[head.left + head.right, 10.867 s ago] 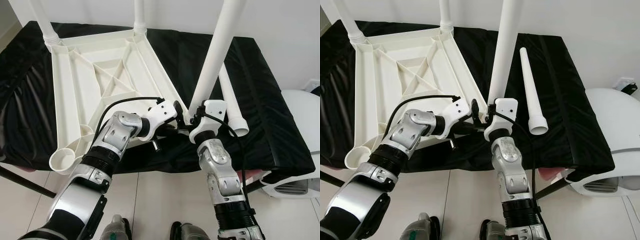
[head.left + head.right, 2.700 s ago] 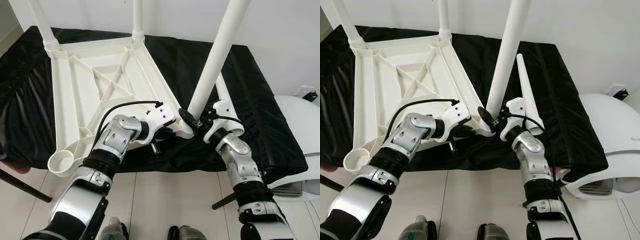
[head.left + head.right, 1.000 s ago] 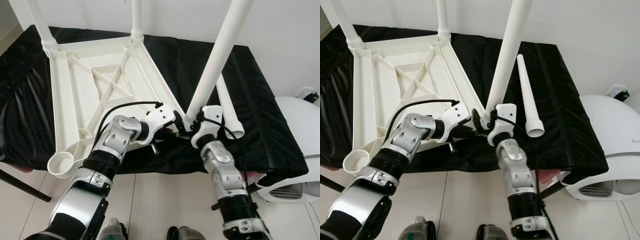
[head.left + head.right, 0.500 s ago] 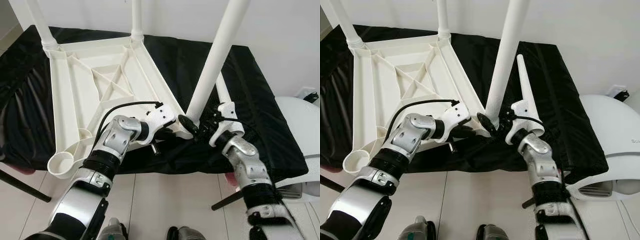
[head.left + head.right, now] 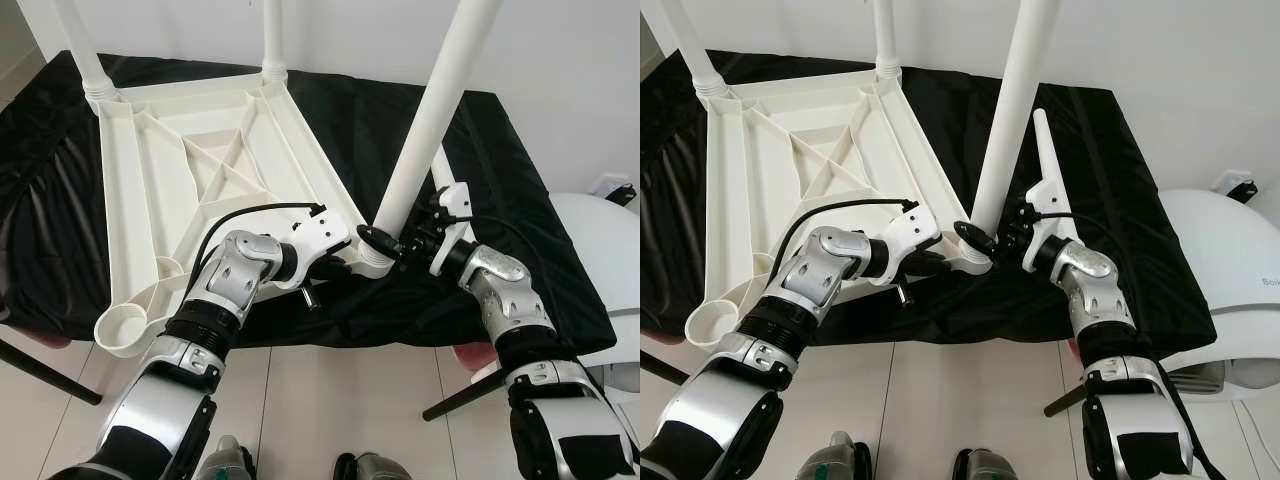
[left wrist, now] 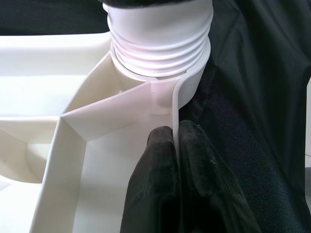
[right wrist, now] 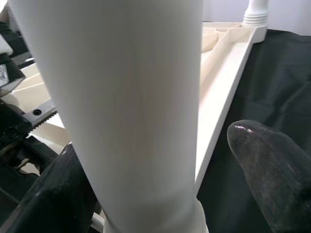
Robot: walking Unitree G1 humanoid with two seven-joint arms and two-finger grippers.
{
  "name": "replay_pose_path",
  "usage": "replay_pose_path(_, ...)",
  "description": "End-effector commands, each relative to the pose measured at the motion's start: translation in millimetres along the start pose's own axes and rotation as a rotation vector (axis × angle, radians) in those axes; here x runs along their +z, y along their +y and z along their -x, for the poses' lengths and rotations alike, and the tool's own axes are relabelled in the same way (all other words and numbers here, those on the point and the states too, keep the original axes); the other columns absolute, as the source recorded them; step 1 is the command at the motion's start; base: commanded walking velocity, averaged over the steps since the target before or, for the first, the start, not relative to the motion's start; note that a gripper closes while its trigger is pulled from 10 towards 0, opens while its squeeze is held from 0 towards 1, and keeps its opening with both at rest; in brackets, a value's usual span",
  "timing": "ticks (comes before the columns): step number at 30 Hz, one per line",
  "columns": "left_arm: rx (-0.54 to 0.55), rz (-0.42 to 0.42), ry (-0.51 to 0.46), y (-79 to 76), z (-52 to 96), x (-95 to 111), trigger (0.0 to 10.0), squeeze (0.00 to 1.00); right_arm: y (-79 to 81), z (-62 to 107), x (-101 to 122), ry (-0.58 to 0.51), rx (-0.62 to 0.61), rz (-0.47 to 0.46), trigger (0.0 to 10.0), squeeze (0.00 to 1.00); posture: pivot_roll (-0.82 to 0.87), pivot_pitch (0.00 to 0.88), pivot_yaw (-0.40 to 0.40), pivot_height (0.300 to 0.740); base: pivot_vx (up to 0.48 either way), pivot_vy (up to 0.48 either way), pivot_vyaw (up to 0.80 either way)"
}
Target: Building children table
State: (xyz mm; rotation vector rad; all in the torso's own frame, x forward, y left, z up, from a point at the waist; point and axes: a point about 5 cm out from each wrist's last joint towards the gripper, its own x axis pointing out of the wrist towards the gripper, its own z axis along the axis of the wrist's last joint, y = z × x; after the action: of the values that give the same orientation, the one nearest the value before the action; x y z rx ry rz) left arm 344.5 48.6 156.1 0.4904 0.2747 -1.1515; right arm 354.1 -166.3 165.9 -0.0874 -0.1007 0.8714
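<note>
An upturned white plastic tabletop (image 5: 130,170) lies on a black cloth. At its near right corner a white leg (image 5: 430,120) stands in the threaded socket (image 6: 160,39), leaning slightly right. My left gripper (image 5: 340,262) is shut on the tabletop's thin rim just beside that socket, one finger (image 6: 158,160) on each face of the rim. From the right, my right gripper (image 5: 393,240) straddles the leg's base. It is open: one finger (image 7: 53,194) lies against the leg and the other finger (image 7: 272,165) stands a little off it. A loose leg (image 5: 1043,150) lies on the cloth behind that gripper.
Two more legs (image 5: 85,50) (image 5: 272,35) stand upright at the tabletop's far corners. The near left corner socket (image 5: 125,325) holds nothing. A white rounded appliance (image 5: 1230,260) stands on the floor at the right, by the cloth's edge (image 5: 560,310). White floor tiles lie below.
My right arm has swung around the leg's base from the front to the right side, and the forearm now reaches in from the right. The left gripper keeps its hold on the rim.
</note>
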Motion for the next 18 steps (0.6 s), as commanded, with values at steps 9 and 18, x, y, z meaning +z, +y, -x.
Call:
replay_pose_path(9,0.183,0.034,-0.015,7.8,1.4,-3.1,10.0,0.00,-3.9,-0.8,1.3,0.018,0.066,0.016,0.0,0.00,0.02,0.068,-0.050,0.740,0.000,0.000,0.00)
replay_pose_path(18,0.182,0.039,-0.018,6.7,0.0,-3.2,10.0,0.00,2.8,6.0,-3.3,-0.002,0.104,0.010,0.0,0.00,0.01,0.071,-0.053,0.740,0.000,0.000,0.00)
